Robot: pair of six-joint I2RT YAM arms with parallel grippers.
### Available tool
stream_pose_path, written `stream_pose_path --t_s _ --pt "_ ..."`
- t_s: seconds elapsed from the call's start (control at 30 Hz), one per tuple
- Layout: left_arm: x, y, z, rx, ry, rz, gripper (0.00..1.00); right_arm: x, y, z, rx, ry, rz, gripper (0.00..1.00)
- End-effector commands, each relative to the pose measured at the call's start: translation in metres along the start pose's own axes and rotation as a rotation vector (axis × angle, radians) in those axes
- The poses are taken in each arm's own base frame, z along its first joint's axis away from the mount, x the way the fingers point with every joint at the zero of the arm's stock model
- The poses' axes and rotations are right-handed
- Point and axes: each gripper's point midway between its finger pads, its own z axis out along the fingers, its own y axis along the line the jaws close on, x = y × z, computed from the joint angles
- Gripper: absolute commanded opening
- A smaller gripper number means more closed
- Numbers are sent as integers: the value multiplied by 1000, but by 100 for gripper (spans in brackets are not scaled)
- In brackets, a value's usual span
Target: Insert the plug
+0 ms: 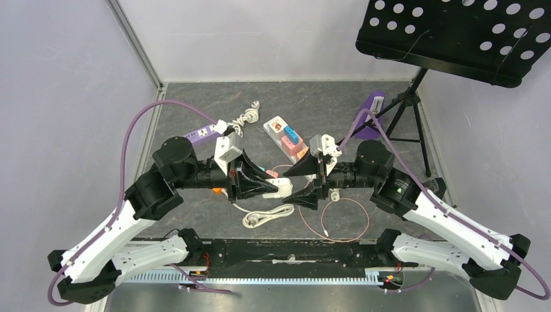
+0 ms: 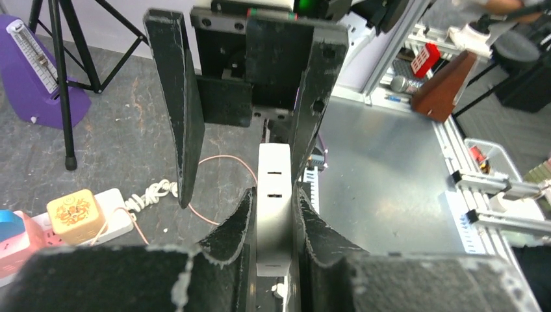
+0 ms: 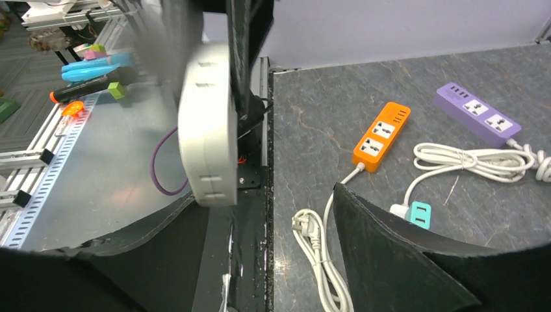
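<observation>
My left gripper (image 1: 269, 185) (image 2: 273, 195) is shut on a white socket block (image 1: 281, 188) (image 2: 273, 214) (image 3: 208, 130), held off the table between the two arms. My right gripper (image 1: 300, 186) (image 3: 263, 195) faces it, open, one finger on each side of the block's far end and nothing gripped. A white plug (image 3: 301, 224) on a bundled white cable (image 1: 268, 216) lies on the mat below. A teal plug (image 3: 419, 213) on another white cable lies further right in the right wrist view.
An orange power strip (image 3: 381, 136) and a purple one (image 3: 477, 114) (image 1: 200, 133) lie on the mat. A white strip with coloured adapters (image 1: 286, 136), a thin pink cable loop (image 1: 344, 221), a purple metronome (image 1: 373, 104) and a music stand (image 1: 455, 32) are also there.
</observation>
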Motion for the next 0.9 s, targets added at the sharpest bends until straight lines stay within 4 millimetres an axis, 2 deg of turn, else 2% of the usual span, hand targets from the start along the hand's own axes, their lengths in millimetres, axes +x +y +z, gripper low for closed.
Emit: stream_pose_path --t_s 0.0,0.13,0.3,0.6,0.87 --pt "8 -8 -7 59 73 125 2 -36 17 -7 -64 -80 -57 71" --pt "9 -3 -10 28 89 144 2 -36 31 -4 -153 -97 -39 72" --pt "13 -2 -6 45 105 140 2 -31 22 4 -128 -83 -3 71" --pt "8 5 3 32 106 128 2 -22 5 16 -65 -37 34 55" --pt "11 10 5 12 117 120 2 -15 4 19 -61 8 28 42"
